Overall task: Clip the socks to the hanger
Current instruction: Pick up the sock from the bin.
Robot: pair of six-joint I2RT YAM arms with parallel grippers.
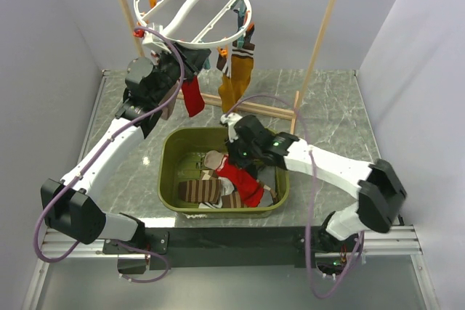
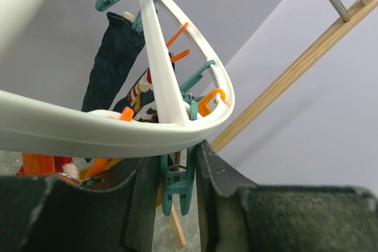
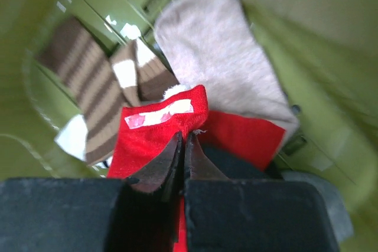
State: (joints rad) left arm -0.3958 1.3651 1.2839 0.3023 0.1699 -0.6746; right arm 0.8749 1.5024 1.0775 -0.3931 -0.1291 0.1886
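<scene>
The white ring hanger [image 1: 178, 11] hangs from the rack, with a red sock [image 1: 192, 97], a mustard sock [image 1: 236, 81] and a dark navy sock [image 2: 109, 63] clipped to it. My left gripper [image 1: 195, 63] is up under the hanger's rim [image 2: 88, 131]. Its jaws are shut on a teal clip [image 2: 176, 181], pressing the clip's two handles. My right gripper [image 1: 234, 161] is down in the green bin [image 1: 168, 172], shut on the edge of a red sock [image 3: 153, 134] that has a white mark. A brown striped sock [image 3: 88, 81] and a grey-taupe sock [image 3: 218, 57] lie beside it.
The wooden-framed rack [image 1: 320, 41] with its metal rod stands behind the bin, and its low crossbar runs just past the bin's far wall. Orange and teal clips dangle around the ring. The bin's walls close in around my right gripper.
</scene>
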